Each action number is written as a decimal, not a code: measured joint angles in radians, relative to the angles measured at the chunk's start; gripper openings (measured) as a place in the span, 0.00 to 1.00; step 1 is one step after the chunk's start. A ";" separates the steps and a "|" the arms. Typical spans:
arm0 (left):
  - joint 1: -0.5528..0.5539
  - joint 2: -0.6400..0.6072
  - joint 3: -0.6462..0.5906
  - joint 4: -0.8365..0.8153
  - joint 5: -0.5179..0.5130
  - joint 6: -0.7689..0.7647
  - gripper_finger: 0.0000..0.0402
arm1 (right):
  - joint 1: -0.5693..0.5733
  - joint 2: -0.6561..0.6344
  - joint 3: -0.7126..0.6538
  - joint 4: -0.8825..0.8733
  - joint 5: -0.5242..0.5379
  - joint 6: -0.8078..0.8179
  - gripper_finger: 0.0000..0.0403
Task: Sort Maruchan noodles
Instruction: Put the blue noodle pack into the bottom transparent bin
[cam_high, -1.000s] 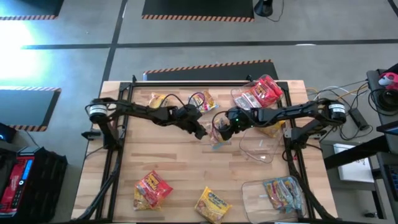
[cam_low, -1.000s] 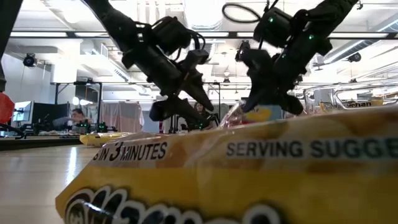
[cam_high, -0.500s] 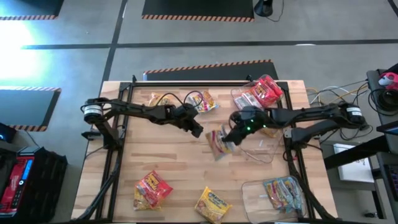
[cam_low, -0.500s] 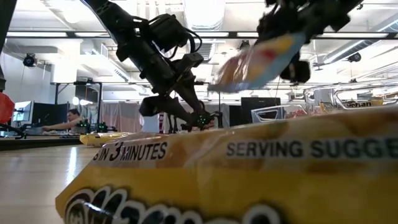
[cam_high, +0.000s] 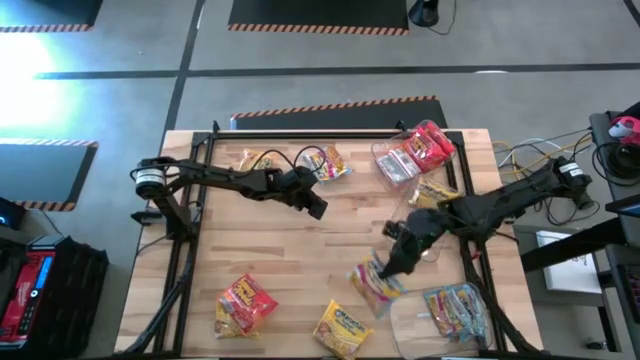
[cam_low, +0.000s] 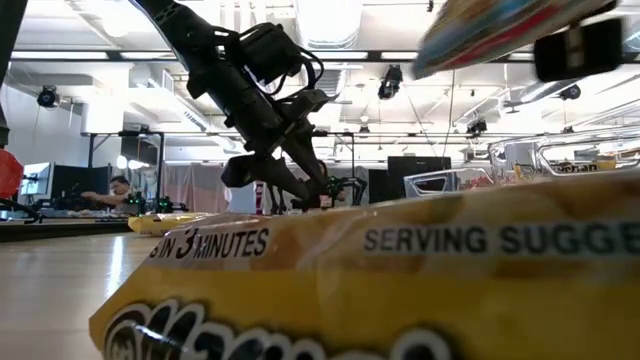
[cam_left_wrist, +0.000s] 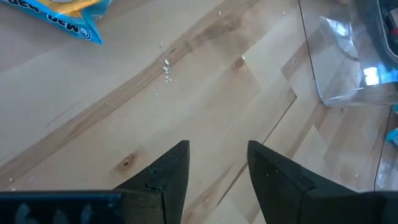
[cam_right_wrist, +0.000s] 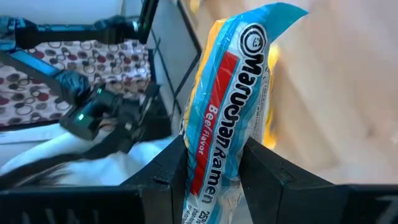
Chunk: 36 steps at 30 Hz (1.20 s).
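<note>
My right gripper (cam_high: 385, 268) is clamped on a light-blue Maruchan packet (cam_right_wrist: 231, 106), label reading "Beef Flavor", and in the last second I have swung it from the table's middle down toward five o'clock, just short of the clear tub (cam_high: 420, 318) that already holds similar blue packets (cam_high: 455, 305). I judge that this one belongs there, so lowering it in and releasing is what is left of this step. My left gripper (cam_high: 316, 208) waits over the centre-left, a touch farther back than a second ago, fingers (cam_left_wrist: 169, 174) apart and holding nothing.

Still loose on the wooden table (cam_high: 290, 270): a red packet (cam_high: 243, 303) at seven o'clock, a yellow packet (cam_high: 341, 329) at six, two more packets (cam_high: 300, 160) at eleven to twelve. Another tub of red packets (cam_high: 418, 150) sits at one o'clock. Beyond is a grey floor with striped tape and a workshop room with desks.
</note>
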 joint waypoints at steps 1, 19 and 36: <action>0.000 0.000 0.000 0.000 0.000 0.000 0.36 | 0.020 -0.001 0.000 0.000 0.000 0.029 0.27; -0.005 0.000 -0.003 -0.023 0.055 0.133 0.36 | 0.277 -0.015 0.044 -0.209 0.042 0.553 0.27; -0.006 0.001 -0.009 -0.084 0.064 0.263 0.36 | 0.433 0.054 0.388 -0.838 0.168 0.688 0.27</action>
